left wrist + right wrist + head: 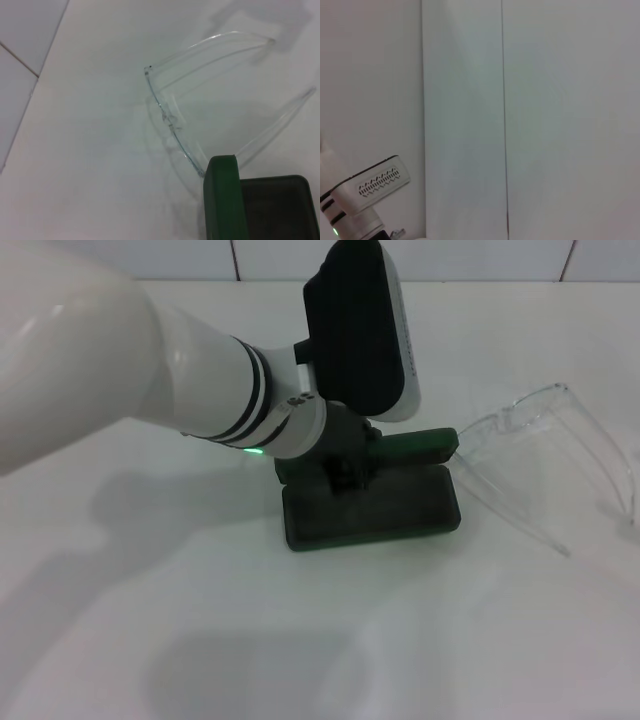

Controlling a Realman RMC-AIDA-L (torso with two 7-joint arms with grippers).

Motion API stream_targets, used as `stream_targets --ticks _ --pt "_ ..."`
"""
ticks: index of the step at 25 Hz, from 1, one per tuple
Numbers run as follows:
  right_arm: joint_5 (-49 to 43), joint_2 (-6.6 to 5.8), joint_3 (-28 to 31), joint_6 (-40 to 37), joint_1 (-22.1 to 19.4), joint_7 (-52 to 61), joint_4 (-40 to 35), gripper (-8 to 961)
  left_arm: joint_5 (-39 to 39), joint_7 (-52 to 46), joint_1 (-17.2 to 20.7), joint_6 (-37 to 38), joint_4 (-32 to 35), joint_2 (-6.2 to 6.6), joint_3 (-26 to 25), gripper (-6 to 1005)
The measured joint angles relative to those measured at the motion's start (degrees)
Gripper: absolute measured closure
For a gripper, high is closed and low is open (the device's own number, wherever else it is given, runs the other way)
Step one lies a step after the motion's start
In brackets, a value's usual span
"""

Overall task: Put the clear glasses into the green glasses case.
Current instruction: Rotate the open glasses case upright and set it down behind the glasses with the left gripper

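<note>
While the near part of the white table (330,640) had nothing on it but shadows, the action was all a bit further back: the green glasses case (372,508) sat open around the middle, its dark lined tray flat on the table and its lid standing up along the far edge. The left end effector (345,455) was down right at that lid, near the hinge side, but the wrist and the big black camera block covered the fingers, so honestly I couldn't tell if they were spread or pinching the lid. Just beside the case, on the robot's right, the clear glasses (545,455) lay on the table with their arms unfolded and pointing toward the near right, the front of the frame close to or touching the lid's end; the left wrist view showed the glasses' front (172,122) running right up behind the green lid (222,197). So nothing was in the case yet. My guess is the step was getting the lid fully open and steady. If so, I'd keep the lid from flopping shut and avoid shoving the case into the glasses, since that clear plastic would probably skate easily. The right arm wasn't visible in the head view, its camera seeing only wall and the left arm.
</note>
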Motion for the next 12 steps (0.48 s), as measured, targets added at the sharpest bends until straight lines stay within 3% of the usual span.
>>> stream_targets --ticks 12 --pt "0.0 0.09 0.0 -0.1 0.1 -0.2 0.5 147 -0.1 0.0 0.6 -1.6 -0.8 0.14 0.9 777"
